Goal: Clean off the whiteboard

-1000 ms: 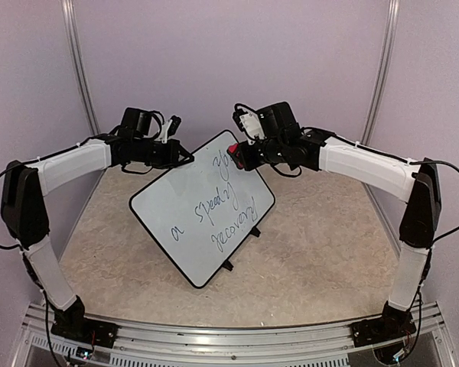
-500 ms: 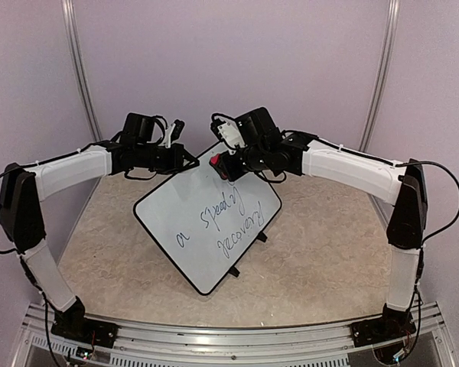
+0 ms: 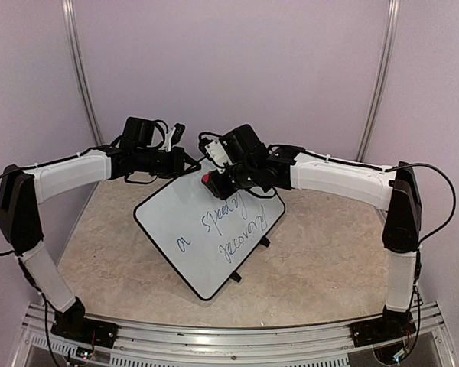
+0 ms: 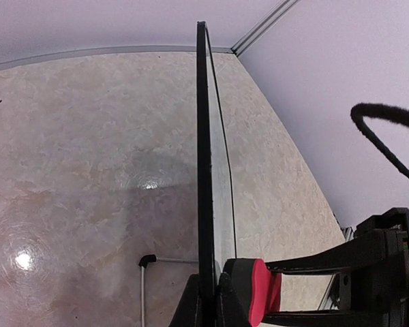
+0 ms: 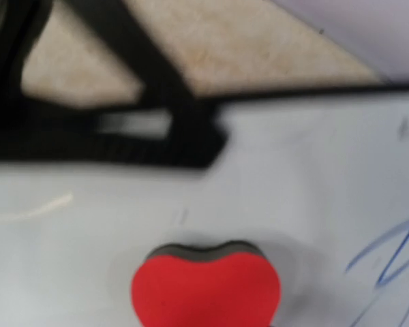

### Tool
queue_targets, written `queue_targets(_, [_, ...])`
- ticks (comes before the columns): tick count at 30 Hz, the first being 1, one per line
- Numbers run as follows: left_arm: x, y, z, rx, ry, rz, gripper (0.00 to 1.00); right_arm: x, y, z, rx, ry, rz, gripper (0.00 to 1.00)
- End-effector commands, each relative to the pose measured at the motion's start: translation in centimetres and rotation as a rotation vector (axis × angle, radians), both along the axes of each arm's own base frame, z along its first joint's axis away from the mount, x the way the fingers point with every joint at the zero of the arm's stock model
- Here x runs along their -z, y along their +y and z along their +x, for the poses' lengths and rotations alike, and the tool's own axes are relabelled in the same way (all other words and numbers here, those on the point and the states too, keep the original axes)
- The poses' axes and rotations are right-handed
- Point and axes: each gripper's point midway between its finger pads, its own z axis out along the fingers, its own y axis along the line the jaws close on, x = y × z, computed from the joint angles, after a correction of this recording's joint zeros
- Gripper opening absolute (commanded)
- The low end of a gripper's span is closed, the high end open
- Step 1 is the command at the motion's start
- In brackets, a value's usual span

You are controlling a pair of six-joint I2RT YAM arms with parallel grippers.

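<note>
Whiteboard rim between left jaws, right jaws' eraser against its face

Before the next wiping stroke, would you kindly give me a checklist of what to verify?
1. Hold of the left gripper on the whiteboard: ok, jaws closed on its top rim.
2. Hold of the right gripper on the red eraser: ok.
3. Eraser against the board face: ok, per the left wrist view.
4. Board free of writing: not ok, "a speedy recovery!" is on it.
5. Board's feet planted on the table: cannot tell.
</note>
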Motion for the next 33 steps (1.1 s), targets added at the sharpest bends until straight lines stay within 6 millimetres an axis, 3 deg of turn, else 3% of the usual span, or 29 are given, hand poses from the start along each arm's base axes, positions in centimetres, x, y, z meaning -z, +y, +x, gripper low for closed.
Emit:
queue_targets(1, [0.4, -0.9, -1.4, 0.063, -0.036, 0.013, 0.00, 3.9, -1.3, -1.7, 0.018, 0.058, -0.057, 0.26])
queue_targets(6, [0.2, -1.0, -1.7, 0.073, -0.047, -0.002, 0.00, 5.9, -2.2, -2.3, 0.022, 0.088, -0.068, 0.26])
queue_targets(14, [-0.1, -1.0, -1.9, 0.079, -0.067, -0.010, 0.00, 1.6, -0.7, 0.8, -0.010, 0.068, 0.052, 0.25])
queue_targets(20, [0.1, -1.1, -2.0, 0.087, -0.063, -0.014, 0.00, 1.6, 0.2, 1.9, -0.022, 0.083, 0.053, 0.25])
queue_targets(27, [0.0, -1.1, -2.0, 0.086, -0.061, -0.018, 0.00, 5.4, -1.6, -0.8, -0.029, 0.163, 0.026, 0.25])
queue_targets(33, [0.0, -1.0, -1.9, 0.080, -0.061, -0.020, 0.00, 5.1, -0.9, -4.4, -0.106, 0.122, 0.001, 0.25])
